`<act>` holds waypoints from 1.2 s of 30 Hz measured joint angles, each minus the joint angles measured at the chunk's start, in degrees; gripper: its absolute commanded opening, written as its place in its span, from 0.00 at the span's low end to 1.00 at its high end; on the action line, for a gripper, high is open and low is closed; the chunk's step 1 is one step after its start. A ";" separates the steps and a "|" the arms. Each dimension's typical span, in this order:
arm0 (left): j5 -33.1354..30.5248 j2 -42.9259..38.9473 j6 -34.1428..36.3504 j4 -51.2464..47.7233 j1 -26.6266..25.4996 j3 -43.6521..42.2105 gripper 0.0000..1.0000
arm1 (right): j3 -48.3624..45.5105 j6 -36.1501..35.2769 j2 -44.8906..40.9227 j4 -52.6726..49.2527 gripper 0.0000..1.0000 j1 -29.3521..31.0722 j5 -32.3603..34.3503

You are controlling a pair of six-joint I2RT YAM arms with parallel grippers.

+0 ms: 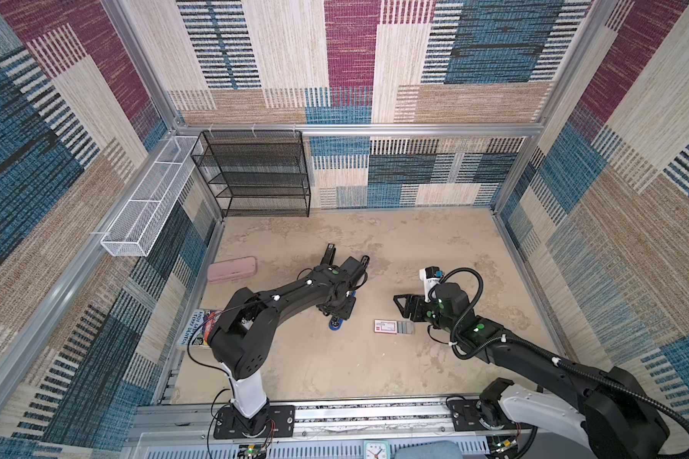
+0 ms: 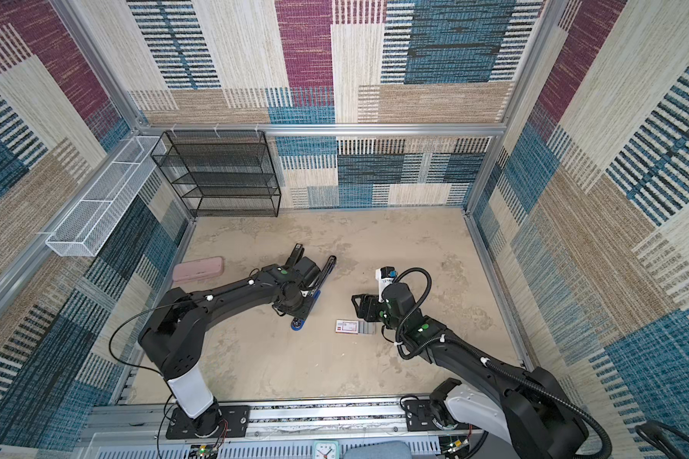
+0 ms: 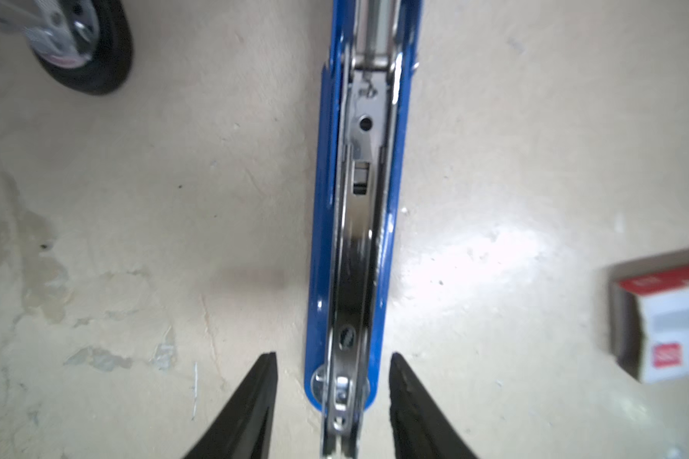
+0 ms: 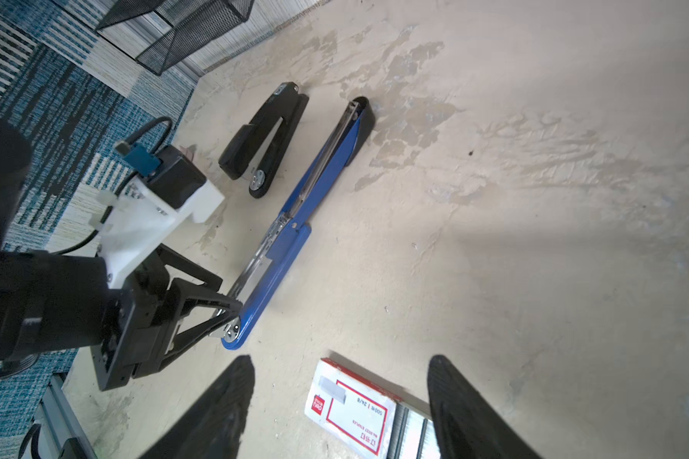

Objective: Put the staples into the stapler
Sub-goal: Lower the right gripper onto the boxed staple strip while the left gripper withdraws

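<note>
Straddling one end of the stapler — left end effector.

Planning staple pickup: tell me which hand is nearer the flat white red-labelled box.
Right. The right hand hangs open close by the flat white box; the left hand straddles the end of the blue metal stapler, farther off.

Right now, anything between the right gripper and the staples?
Nothing visible. The right gripper hangs open over the staples, which lie uncovered beside the white box; in the right wrist view both show between its fingers.
</note>
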 measured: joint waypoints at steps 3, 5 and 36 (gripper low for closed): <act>0.35 -4.44 -0.61 0.20 -1.03 -1.46 0.49 | 2.51 0.02 -0.17 -2.29 0.73 -0.04 0.55; 1.60 -6.88 -1.25 0.20 -1.90 -2.32 0.49 | 4.50 0.02 0.50 -4.07 0.72 -0.22 0.57; 10.91 -19.98 -10.60 27.80 -5.57 -21.42 0.49 | 3.26 7.67 -1.60 -22.80 0.37 -1.92 -0.39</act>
